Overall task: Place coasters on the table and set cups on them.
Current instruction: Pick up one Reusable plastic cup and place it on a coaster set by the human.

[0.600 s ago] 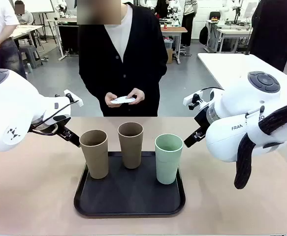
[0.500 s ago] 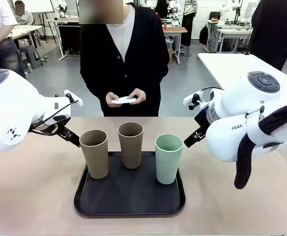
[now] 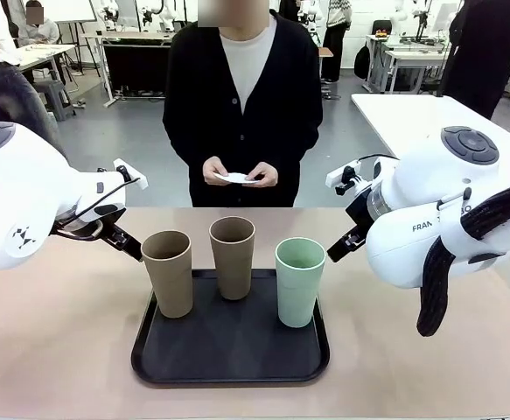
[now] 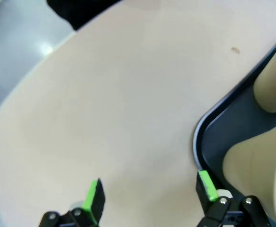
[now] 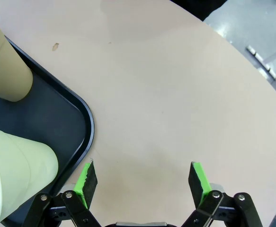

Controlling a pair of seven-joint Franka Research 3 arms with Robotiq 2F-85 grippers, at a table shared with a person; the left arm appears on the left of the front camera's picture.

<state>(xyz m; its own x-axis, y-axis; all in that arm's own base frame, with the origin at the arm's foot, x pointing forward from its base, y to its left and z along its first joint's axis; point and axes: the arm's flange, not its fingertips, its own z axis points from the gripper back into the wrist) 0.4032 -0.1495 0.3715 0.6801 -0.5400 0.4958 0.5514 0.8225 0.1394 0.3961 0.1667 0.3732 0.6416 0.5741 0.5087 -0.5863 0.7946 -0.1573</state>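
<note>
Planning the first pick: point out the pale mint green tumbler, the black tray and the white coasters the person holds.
Pale mint green matte tumbler [image 3: 300,293]: front view, mid side wall.
Black rectangular tray [image 3: 228,346]: front view, bare floor.
Thin white round coasters [image 3: 237,178]: front view, exposed top face.

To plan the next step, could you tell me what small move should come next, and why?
Likely ease the open right gripper toward the mint cup, ready to lift it: all three cups stand on the tray, and the coasters are in the person's hands, none on the table.
</note>
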